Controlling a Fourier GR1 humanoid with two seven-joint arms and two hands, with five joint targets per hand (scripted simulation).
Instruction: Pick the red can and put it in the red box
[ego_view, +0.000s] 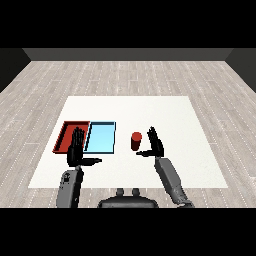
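- White table (165, 107), square-cornered, broad, seen from above and narrowing toward the far side.
- All round it, a floor (130, 75) of pale grey planks, running back to a dark wall (125, 54).
- On the table: two trays, one can. Above it: two hands on two grey forearms.
- Red tray (63, 135) at the left, shallow, dark inside, partly hidden by the left hand.
- Blue tray (101, 137) just beside it on the right, long sides parallel, seemingly touching or nearly so; nothing inside.
- Red can (136, 140) upright on the table, right of the blue tray and apart from it, in neither tray.
- Right hand (155, 144) just right of the can, fingers straight and pointing up and away, thumb stretched out leftward below the can; spread wide, nothing held, a narrow gap visible between can and palm.
- Left hand (76, 149) over the near right corner of the red tray, fingers straight and raised, thumb pointing right toward the blue tray's near edge; likewise spread, nothing held.
- Left forearm (69, 187) rising from the lower left, right forearm (171, 181) slanting in from the lower right.
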